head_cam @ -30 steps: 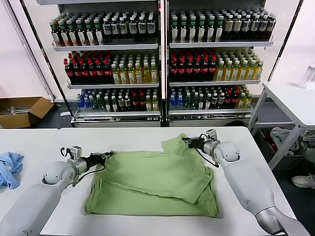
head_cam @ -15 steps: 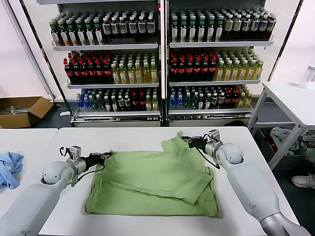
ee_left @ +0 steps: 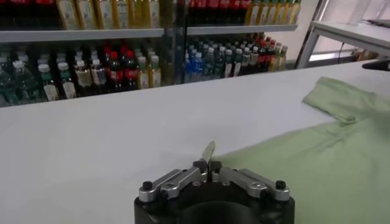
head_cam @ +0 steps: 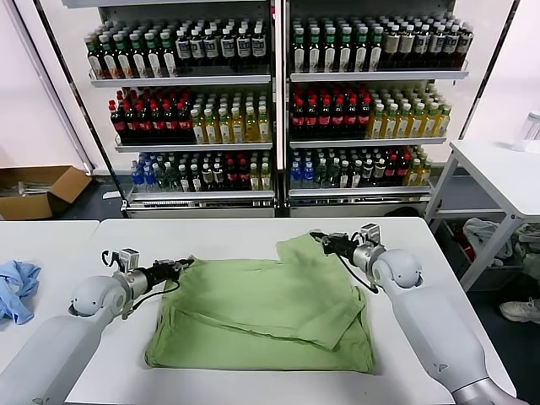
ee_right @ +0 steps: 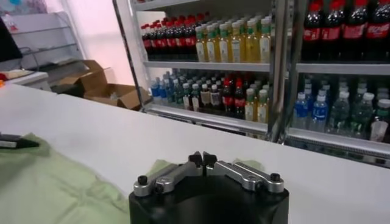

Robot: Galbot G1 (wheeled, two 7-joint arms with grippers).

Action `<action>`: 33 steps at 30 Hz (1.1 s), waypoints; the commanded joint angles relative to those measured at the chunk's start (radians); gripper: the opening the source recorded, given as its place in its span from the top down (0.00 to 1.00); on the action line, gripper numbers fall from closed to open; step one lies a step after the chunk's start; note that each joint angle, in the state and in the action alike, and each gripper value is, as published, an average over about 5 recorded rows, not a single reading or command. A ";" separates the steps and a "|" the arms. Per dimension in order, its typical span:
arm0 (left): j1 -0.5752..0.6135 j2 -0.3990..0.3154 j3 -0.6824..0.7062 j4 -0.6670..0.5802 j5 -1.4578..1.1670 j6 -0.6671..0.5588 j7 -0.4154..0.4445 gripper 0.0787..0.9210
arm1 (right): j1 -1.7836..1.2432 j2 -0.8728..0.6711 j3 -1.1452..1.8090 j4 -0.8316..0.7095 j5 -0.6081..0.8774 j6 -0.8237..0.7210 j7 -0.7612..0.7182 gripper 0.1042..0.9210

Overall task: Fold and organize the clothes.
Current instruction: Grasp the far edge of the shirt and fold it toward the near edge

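- Right gripper (head_cam: 323, 242) at the polo shirt's (head_cam: 266, 308) far right corner, over the raised sleeve flap; jaws in the right wrist view nearly together with only a hairline gap, green fabric (ee_right: 161, 167) beside the jaws, so impossible to tell whether released or pinched.
- Compared with a second ago: flap lower and flatter against the shirt, arm raised slightly. Probably a letting-go after laying the sleeve down, though not settled.
- Left gripper (head_cam: 181, 265) at the shirt's far left corner, closed on a thin upstanding edge of fabric (ee_left: 209, 152), unmoved over the last second.
- Polo shirt spread on the white table (head_cam: 211, 232), lower half doubled up over itself, right sleeve sticking out past the far edge.
- Well off the shirt's left side, a blue cloth (head_cam: 15, 287) on the neighbouring table; beyond the shirt's far edge, drinks shelves (head_cam: 278, 110).
- Meaning for the task: fold partway done, left corner likely next to bring over.
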State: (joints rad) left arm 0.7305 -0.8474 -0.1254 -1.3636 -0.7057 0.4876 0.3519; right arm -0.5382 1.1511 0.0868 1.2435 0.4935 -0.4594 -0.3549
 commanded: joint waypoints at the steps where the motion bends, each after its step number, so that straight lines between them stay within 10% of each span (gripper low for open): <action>1: 0.000 0.001 0.001 -0.008 0.000 -0.002 0.001 0.98 | 0.051 0.027 -0.018 -0.099 -0.069 -0.003 0.054 0.78; 17: 0.011 0.018 -0.013 -0.027 -0.007 -0.002 0.005 0.98 | 0.143 0.113 -0.068 -0.297 -0.136 0.011 0.040 0.25; 33: 0.015 0.023 -0.020 -0.044 -0.012 -0.004 0.008 0.98 | 0.109 0.097 -0.061 -0.212 -0.018 0.020 0.010 0.73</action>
State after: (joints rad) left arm 0.7464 -0.8253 -0.1449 -1.4054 -0.7172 0.4836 0.3595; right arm -0.4302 1.2415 0.0308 1.0109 0.4427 -0.4418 -0.3391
